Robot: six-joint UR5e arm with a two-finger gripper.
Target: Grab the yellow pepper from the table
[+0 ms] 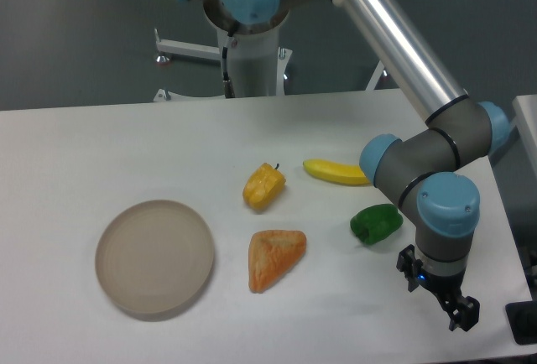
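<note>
The yellow pepper [263, 186], small, lumpy and yellow-orange with a short dark stem, lies on the white table [126, 146] near its middle. My gripper [438, 297] hangs at the front right, well to the right of the pepper and lower in the frame, pointing down over the tabletop. Its fingers [462, 312] stand apart with nothing between them, so it is open. The green pepper lies between my gripper and the yellow pepper.
A green pepper [376, 222] sits just up-left of the gripper. A yellow banana [336, 171] lies behind it, partly hidden by the arm. An orange wedge [273, 257] rests below the yellow pepper. A round beige plate [154, 258] sits front left.
</note>
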